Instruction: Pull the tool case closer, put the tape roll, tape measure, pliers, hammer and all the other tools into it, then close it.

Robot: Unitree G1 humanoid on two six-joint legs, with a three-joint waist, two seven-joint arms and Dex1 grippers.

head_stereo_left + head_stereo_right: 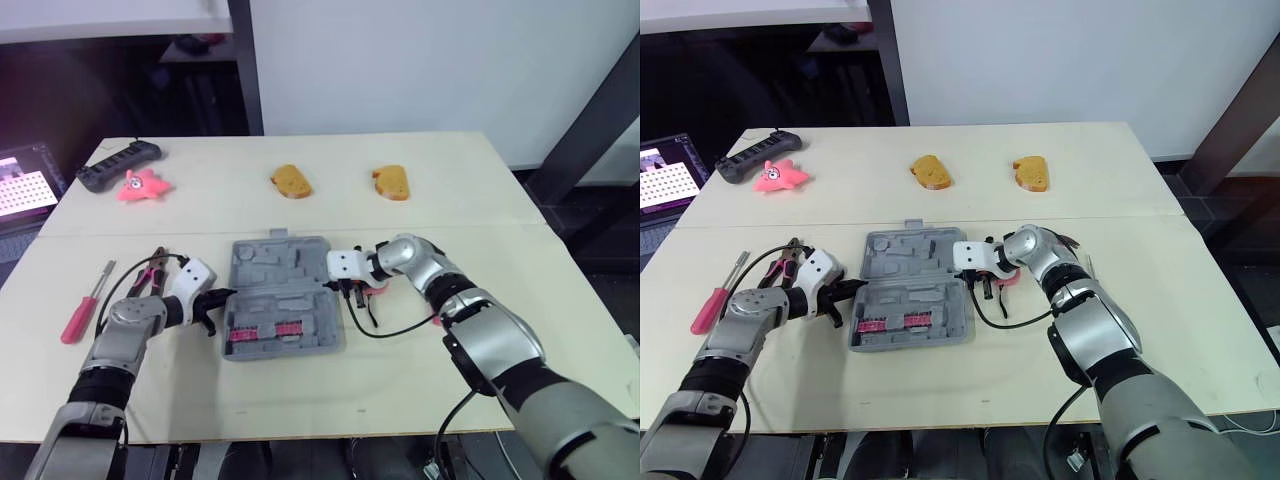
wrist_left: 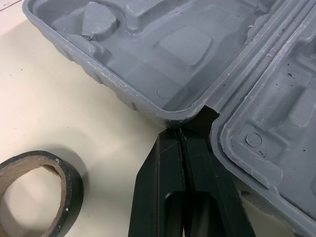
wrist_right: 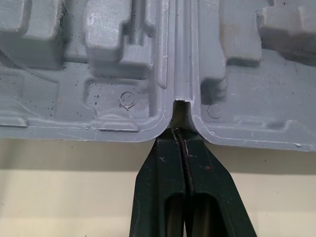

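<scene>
The grey tool case (image 1: 280, 290) lies open and flat at the table's middle, with a row of red bits (image 1: 265, 329) in its near half. My left gripper (image 1: 222, 297) is at the case's left edge, shut with its tips at the hinge notch (image 2: 205, 114). At the right edge, my right gripper (image 1: 347, 288) is shut on the same hinge line (image 3: 181, 106). A black tape roll (image 2: 37, 190) lies beside the left gripper. Pliers (image 1: 152, 267) and a red-handled screwdriver (image 1: 84, 305) lie left of the case. A pink object (image 1: 379, 291) is partly hidden under the right gripper.
Two bread pieces (image 1: 291, 182) (image 1: 391, 182), a pink star toy (image 1: 143, 185) and a black power strip (image 1: 120, 165) lie along the table's far half. A laptop (image 1: 25, 190) stands off the left edge. A black cable (image 1: 395, 328) loops right of the case.
</scene>
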